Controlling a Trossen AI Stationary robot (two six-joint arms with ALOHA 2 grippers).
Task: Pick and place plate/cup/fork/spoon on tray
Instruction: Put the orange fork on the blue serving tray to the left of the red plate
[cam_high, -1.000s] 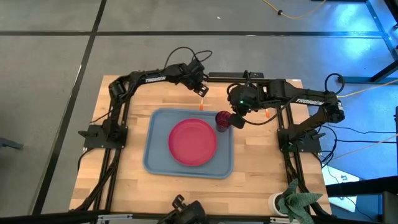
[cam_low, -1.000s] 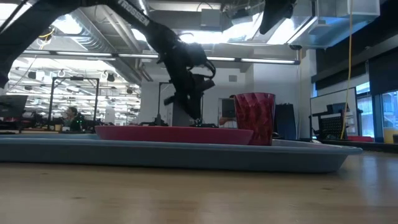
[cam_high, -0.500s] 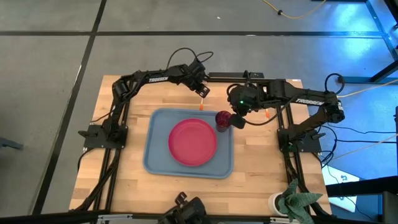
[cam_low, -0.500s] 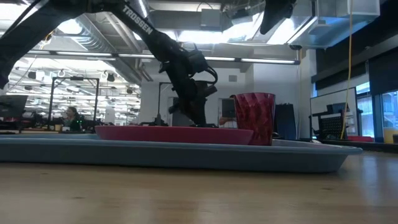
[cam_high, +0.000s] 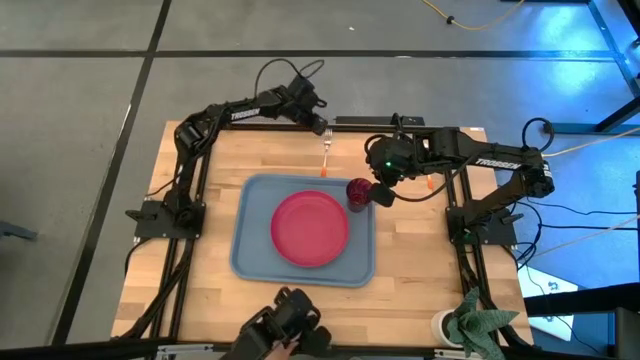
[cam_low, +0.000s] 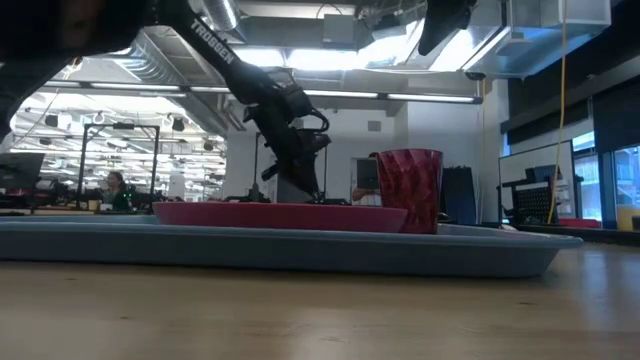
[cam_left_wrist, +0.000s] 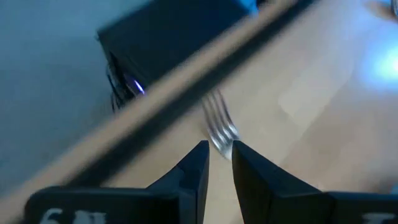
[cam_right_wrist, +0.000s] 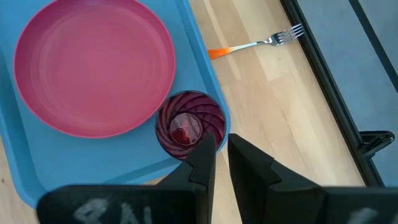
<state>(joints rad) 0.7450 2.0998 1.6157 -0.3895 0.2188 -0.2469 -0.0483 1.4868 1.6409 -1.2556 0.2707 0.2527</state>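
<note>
The blue-grey tray (cam_high: 252, 262) is sitting mid-desk (cam_high: 200, 310) with the pink plate (cam_high: 310, 228) in its middle and the red cup (cam_high: 358, 192) at the tray's 2 o'clock corner. The fork (cam_high: 325, 155) is lying on the bare wood just past the tray's 12 o'clock edge, spoon not visible. The left gripper (cam_high: 322, 128) is hanging over the prong end, its fingers (cam_left_wrist: 196, 171) nearly closed with nothing in them, so I'd reckon it should be opening up, then dropping straight onto the fork. The right gripper (cam_right_wrist: 221, 152) is pinching the cup's rim.

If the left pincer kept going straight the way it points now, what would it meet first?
Probably the fork: its silver prongs lie just beyond the left pincer, whose fingers stand slightly apart. Depth is unclear, so it might strike the wooden table beside it instead.
</note>
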